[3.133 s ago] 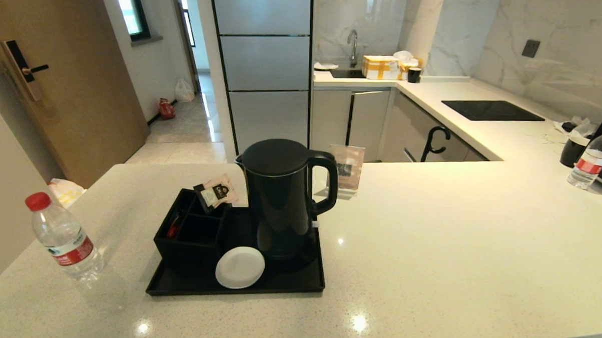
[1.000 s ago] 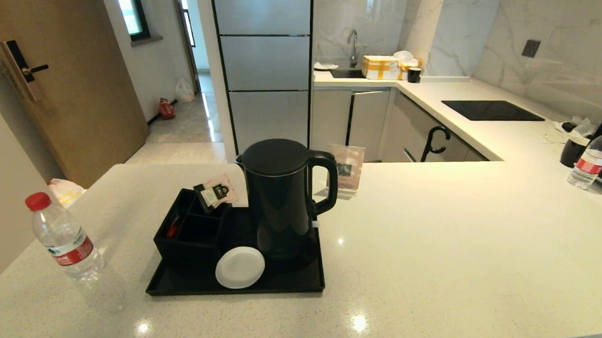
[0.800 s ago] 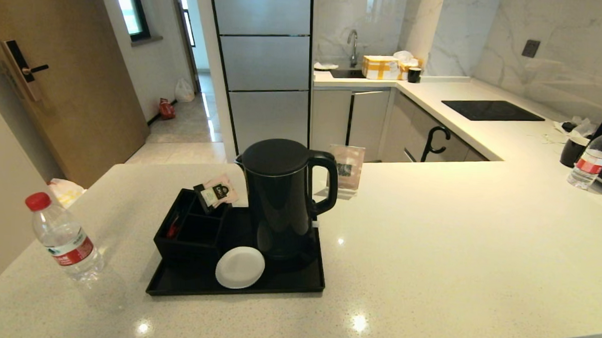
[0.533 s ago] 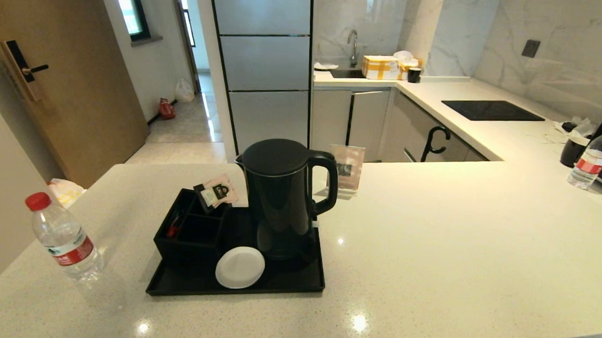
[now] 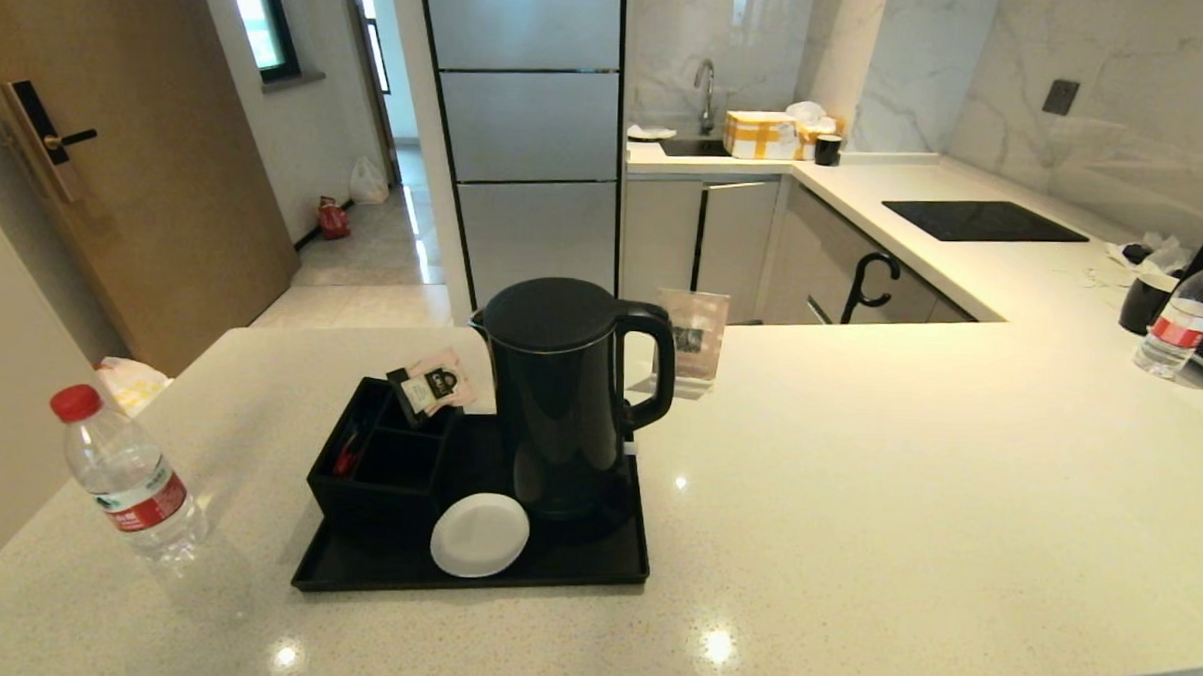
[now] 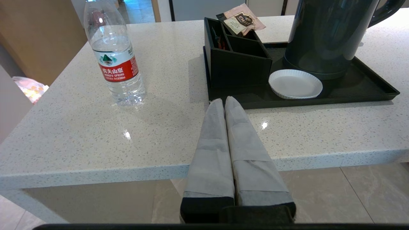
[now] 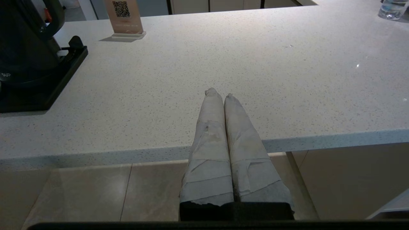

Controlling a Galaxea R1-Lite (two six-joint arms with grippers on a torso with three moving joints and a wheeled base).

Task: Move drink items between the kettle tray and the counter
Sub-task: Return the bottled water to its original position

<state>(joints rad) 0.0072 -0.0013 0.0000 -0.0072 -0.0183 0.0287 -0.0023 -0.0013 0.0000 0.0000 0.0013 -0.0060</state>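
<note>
While both claws hang pressed closed off the table's near edge, nothing is held.
The kettle (image 5: 559, 397) stands on the tray (image 5: 594, 563); the water bottle (image 5: 126, 477) stands on the table (image 5: 907, 469), left of the tray.

Beyond my work spot I see a small QR-code sign (image 5: 693, 338) standing upright on the worktop. Further back lies a flat black hob (image 5: 982, 220). A black mug (image 5: 1144, 302) stands far right. By the sink tap (image 5: 706, 92) sits a yellow-taped box (image 5: 761, 134). A wooden door (image 5: 118, 151) stands left.
</note>
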